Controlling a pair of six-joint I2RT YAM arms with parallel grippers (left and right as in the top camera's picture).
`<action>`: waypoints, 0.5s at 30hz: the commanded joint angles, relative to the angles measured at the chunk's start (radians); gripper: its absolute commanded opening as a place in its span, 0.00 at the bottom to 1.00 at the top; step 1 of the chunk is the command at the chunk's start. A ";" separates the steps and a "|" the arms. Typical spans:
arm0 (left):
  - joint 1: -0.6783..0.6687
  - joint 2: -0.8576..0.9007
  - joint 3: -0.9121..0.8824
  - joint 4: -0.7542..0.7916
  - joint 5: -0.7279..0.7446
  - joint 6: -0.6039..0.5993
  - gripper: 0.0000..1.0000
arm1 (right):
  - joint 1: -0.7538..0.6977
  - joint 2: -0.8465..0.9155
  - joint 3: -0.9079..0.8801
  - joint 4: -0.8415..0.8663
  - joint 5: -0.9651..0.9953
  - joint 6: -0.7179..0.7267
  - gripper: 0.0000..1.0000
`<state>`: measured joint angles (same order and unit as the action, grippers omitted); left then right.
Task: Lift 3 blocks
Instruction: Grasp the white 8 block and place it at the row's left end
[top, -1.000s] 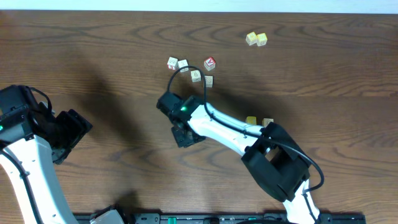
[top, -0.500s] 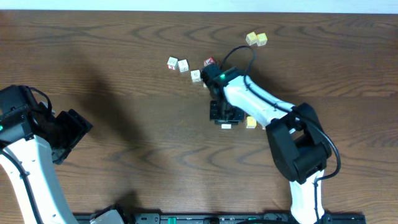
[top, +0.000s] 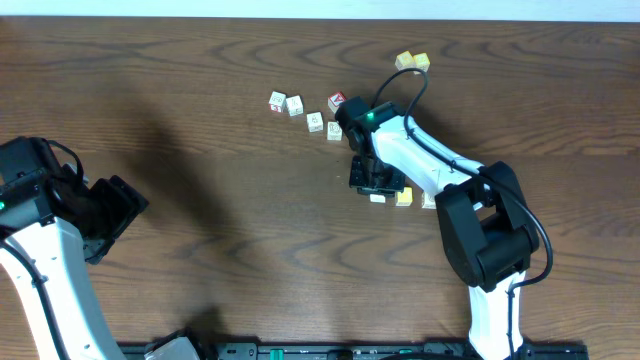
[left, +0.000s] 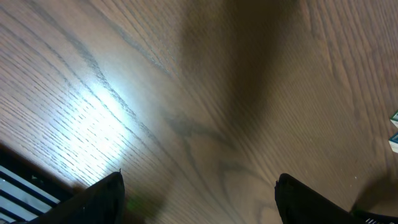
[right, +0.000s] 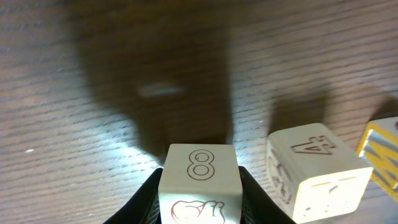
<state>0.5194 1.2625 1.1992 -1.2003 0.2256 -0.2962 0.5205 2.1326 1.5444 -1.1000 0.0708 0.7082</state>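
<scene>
Three small wooden cubes, judged light, rigid and smooth-faced: pinch opposite flat sides at mid-height. The right gripper (right: 200, 198) clamps the 8 cube (right: 199, 169) that way. The 4 cube (right: 311, 171) and striped cube (right: 384, 149) sit just beside it, right of the table (top: 200, 100) centre. The left gripper (left: 199, 199) gapes, empty.

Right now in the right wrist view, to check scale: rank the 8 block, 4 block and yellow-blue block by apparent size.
1. 4 block and 8 block: alike; the 8 is nearer and cropped.
2. yellow-blue block: smallest showing, cut by the frame edge.
</scene>
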 joint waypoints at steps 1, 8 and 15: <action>0.004 0.005 -0.005 -0.004 -0.010 -0.013 0.78 | -0.011 0.000 -0.004 -0.003 0.029 0.020 0.26; 0.004 0.005 -0.005 -0.004 -0.010 -0.013 0.78 | -0.011 0.000 -0.004 -0.007 0.026 0.016 0.34; 0.004 0.005 -0.005 -0.003 -0.010 -0.013 0.78 | -0.018 0.000 0.011 -0.027 0.025 -0.011 0.36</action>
<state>0.5194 1.2625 1.1992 -1.2003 0.2256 -0.2962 0.5167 2.1326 1.5444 -1.1149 0.0803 0.7113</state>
